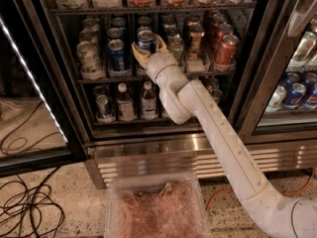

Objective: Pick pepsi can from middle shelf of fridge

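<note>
Tool [147,47] amid tightly packed cans [118,56]

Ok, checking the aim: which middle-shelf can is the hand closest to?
The pepsi can, blue with a silver top, directly at the hand; the darker blue can sits further off.

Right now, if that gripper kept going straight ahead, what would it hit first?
The pepsi can at the front of the middle shelf. The gripper is right at it, pointing into the fridge; whether they touch is unclear. More cans stand behind it.
</note>
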